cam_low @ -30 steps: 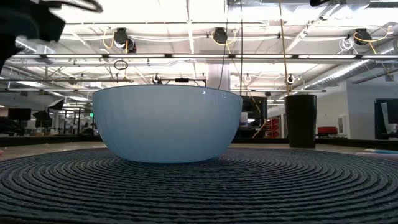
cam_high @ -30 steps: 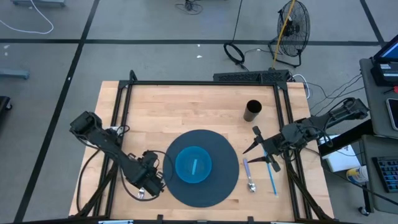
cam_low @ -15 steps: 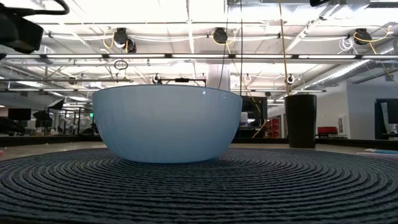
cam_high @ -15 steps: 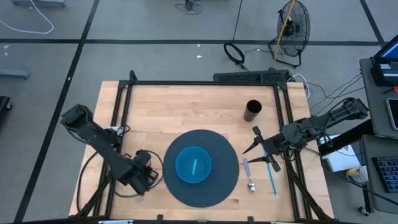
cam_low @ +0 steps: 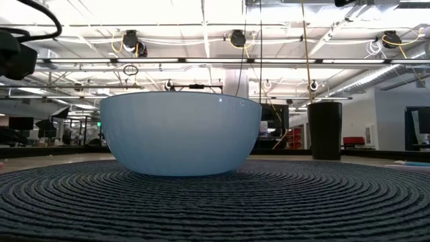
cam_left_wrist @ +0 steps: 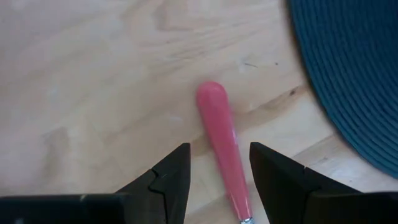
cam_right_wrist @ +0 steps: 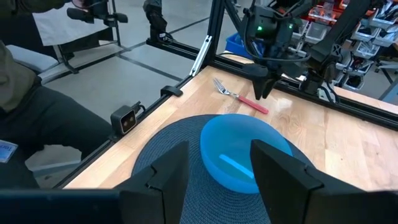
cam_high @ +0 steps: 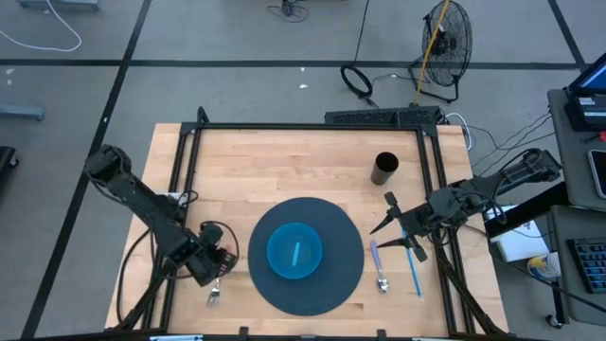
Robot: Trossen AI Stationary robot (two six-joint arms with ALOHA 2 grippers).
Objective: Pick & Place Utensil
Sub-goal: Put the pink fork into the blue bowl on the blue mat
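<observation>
Your left pincer [cam_high: 216, 265] hangs over the near left part of the table [cam_high: 284, 170], its fingers [cam_left_wrist: 168, 180] spread and pinching nothing, with the pink-handled fork [cam_left_wrist: 222, 140] lying flat on the wood between them, just beside the edge of the round dark placemat [cam_high: 327, 284]. From the right wrist view you see that fork [cam_right_wrist: 239, 96] on the table with the left pincer [cam_right_wrist: 264, 87] directly above its handle. The blue bowl [cam_high: 294, 250] sits at the centre of the placemat. Your right pincer [cam_high: 393, 218] waits at the right side, fingers spread and empty, with a spoon [cam_high: 379, 270] and a blue utensil [cam_high: 415, 270] lying near it. A black cup [cam_high: 384, 169] stands upright farther back.
</observation>
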